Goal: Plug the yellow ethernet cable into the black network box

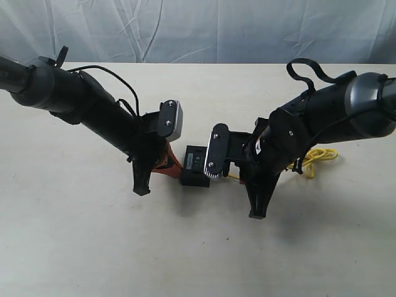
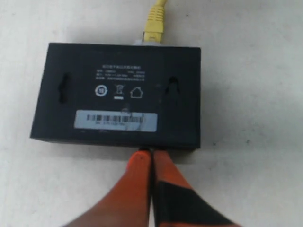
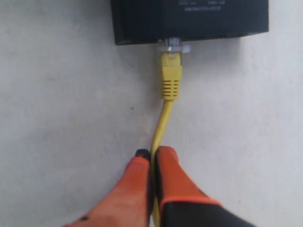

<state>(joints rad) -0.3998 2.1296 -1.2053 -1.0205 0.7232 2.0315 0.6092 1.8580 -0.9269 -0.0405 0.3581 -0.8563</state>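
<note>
right claw [image 3: 151,155] clamped on the cable [image 3: 163,124], plug [image 3: 171,71] at the box [image 3: 189,21]; it's floppy, better held close behind the plug.

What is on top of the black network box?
A pale barcode label, small print and two keyhole slots. The yellow ethernet cable enters a side port; the plug's tip inside is covered.

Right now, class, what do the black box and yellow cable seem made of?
Black network box: likely matte moulded plastic, from its dull surface and slots. Yellow ethernet cable: smooth flexible plastic or rubber jacket, shown by its bend and ribbed boot.
</note>
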